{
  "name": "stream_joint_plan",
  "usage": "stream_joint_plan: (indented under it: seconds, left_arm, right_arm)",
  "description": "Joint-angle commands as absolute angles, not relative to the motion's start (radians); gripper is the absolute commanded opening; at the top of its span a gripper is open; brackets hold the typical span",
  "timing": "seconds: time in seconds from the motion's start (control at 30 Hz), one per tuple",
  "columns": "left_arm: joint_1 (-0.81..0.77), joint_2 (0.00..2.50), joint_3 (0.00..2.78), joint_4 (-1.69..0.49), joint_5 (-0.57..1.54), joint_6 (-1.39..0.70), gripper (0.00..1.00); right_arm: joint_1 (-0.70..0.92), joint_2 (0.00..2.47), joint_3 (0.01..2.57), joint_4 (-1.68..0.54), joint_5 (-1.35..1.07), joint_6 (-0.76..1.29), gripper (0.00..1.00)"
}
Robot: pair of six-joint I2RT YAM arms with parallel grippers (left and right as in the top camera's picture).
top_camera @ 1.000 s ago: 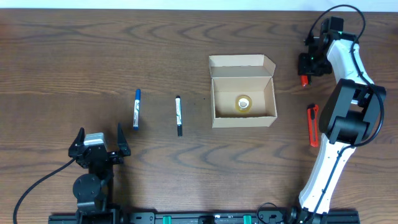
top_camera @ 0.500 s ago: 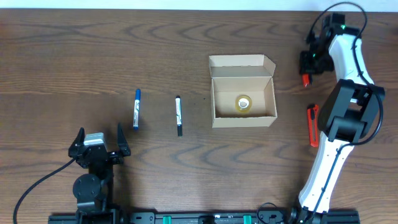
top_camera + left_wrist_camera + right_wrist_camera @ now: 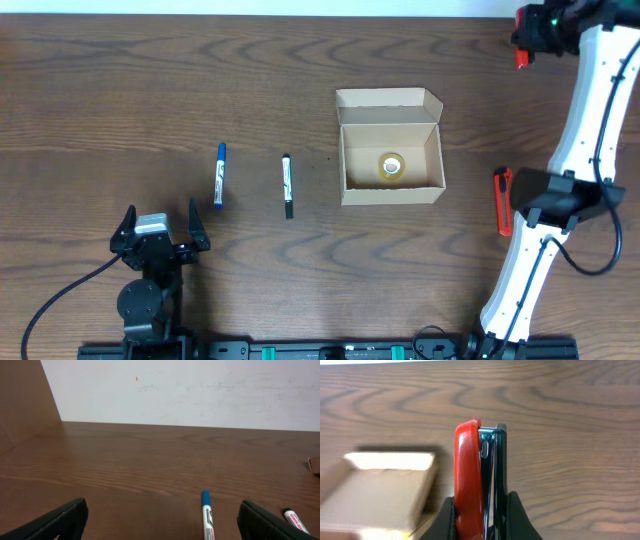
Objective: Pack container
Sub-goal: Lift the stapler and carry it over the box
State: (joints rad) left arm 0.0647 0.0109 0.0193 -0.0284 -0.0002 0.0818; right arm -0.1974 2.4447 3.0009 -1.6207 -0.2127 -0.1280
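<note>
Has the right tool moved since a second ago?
Yes. In the overhead view the right tool, gripping a red object, has swung toward the table's far edge, farther from the container.

**A robotics lab workbench**

Two robot arms rise from a black mounting rail [image 3: 330, 351] with green clamps on the near edge of a dark brown wood-grain table [image 3: 120, 80]. The compact black arm [image 3: 150, 270] at near left has a loose black cable [image 3: 60, 295]. The white-linked arm [image 3: 590, 100] on the right has a red and metal tool [image 3: 521, 57] at its tip. A bare white wall [image 3: 200, 390] backs the far side. Spaced-out props lie on the tabletop: a blue-capped white marker [image 3: 219, 175], a black-capped white marker [image 3: 287, 185] and a small tan cardboard box [image 3: 390, 103].
</note>
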Motion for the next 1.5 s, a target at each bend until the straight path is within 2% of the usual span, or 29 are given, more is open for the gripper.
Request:
stream_joint_plan:
  seconds: [0.0,0.13,0.23,0.4,0.8,0.97,1.47]
  left_arm:
    - [0.07,0.004,0.004,-0.077,-0.002,0.078,0.95]
    - [0.07,0.004,0.004,-0.077,-0.002,0.078,0.95]
    - [0.07,0.004,0.004,-0.077,-0.002,0.078,0.95]
    - [0.07,0.004,0.004,-0.077,-0.002,0.078,0.95]
    - [0.07,0.004,0.004,-0.077,-0.002,0.078,0.95]
    - [0.07,0.004,0.004,-0.077,-0.002,0.078,0.95]
    - [0.07,0.004,0.004,-0.077,-0.002,0.078,0.95]
  right_arm:
    - [-0.157,2.405,3.093,-1.695,-0.381,-0.151,0.01]
    - [-0.109,2.344,3.092,-1.699,-0.541,-0.237,0.01]
    - [-0.041,2.313,3.092,-1.699,-0.428,-0.241,0.01]
    - [0.086,2.311,3.045,-1.699,-0.401,-0.229,0.01]
    - [0.324,2.286,2.603,-1.699,-0.205,-0.186,0.01]
    - [0.348,2.234,2.468,-1.699,-0.101,-0.134,0.01]
    - [0.355,2.021,2.107,-1.651,-0.079,-0.109,0.01]
